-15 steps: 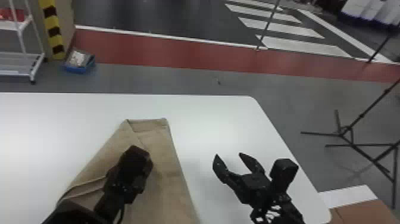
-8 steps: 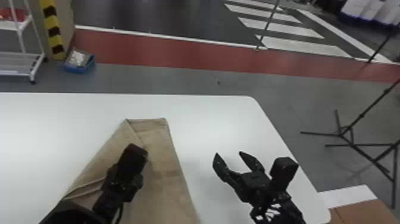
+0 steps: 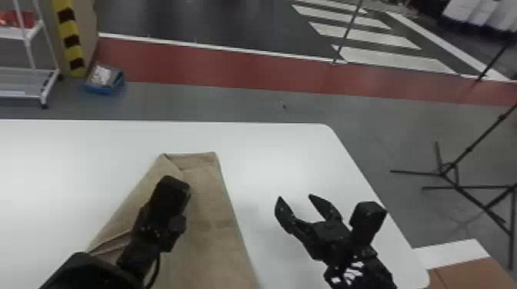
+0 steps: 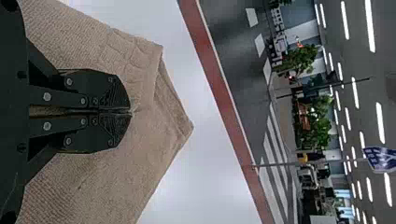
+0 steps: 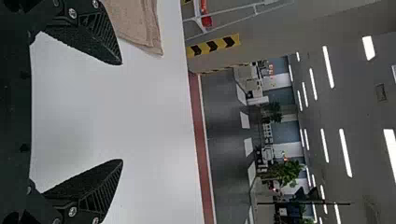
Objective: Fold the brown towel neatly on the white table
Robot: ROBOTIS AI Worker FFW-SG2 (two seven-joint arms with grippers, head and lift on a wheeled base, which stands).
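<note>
Brown towel [image 3: 215, 234] part-folded on counter [image 3: 269, 153]; left claw [image 3: 169, 196] over towel, pressed together; right claw [image 3: 295, 198] spread, right of towel, above counter

The towel [image 3: 207, 238] is lying on the table [image 3: 288, 153], with a cart [image 3: 23, 82] standing behind, left, and a tripod [image 3: 443, 173] standing right (both on the floor [image 3: 230, 105]).

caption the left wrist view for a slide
Left gripper, fingers together, over the partly folded brown towel on the white table.
</note>
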